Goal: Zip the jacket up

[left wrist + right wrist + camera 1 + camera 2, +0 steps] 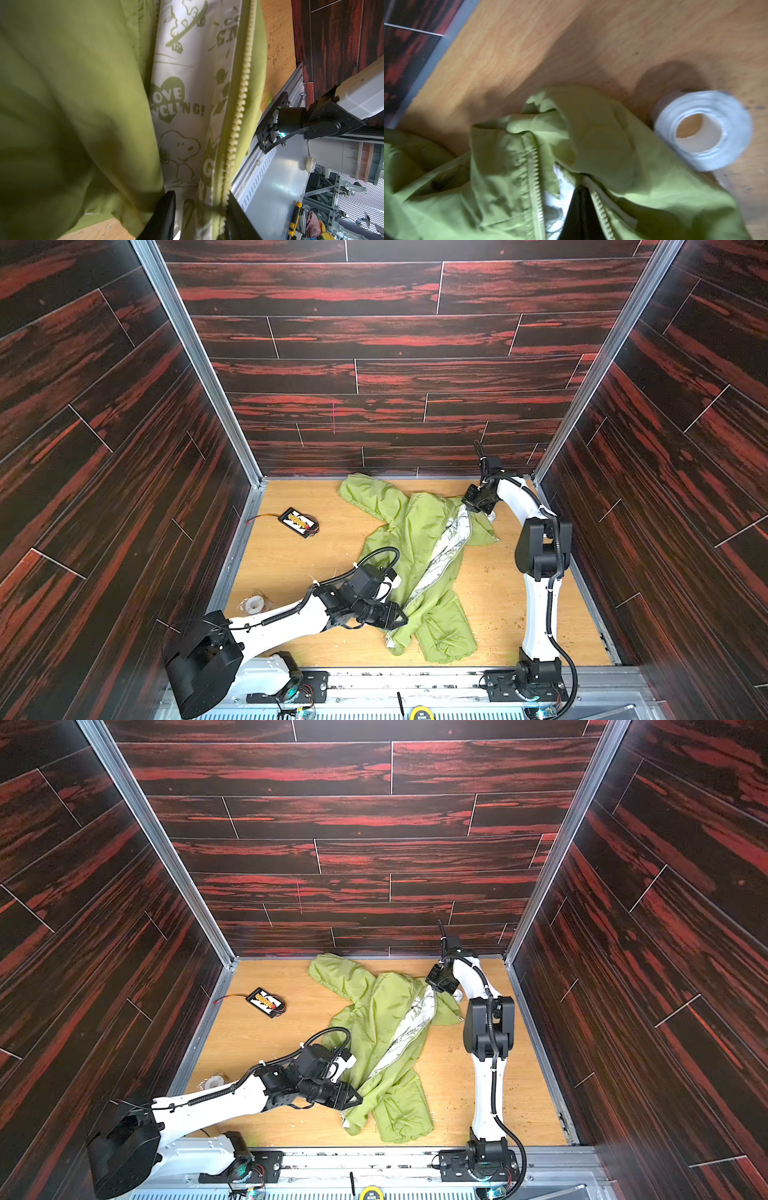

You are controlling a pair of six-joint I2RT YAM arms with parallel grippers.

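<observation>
Jacket [415,539] sprawls mid-way across the table [291,572], open zipper [239,108] running 1 to 7 o'clock: left gripper [200,194] at the 7 o'clock hem end, jaws part-open astride one toothed edge (nothing clamped yet), right gripper [581,193] pinched shut at the collar, hold unclear.

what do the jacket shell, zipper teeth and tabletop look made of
Jacket shell: thin woven synthetic, probably nylon; fine crisp creases, faint sheen. Zipper teeth: moulded plastic, matte pale yellow-green, chunky. Tabletop: wood-grain, likely laminate; smooth, printed-looking grain.
</observation>
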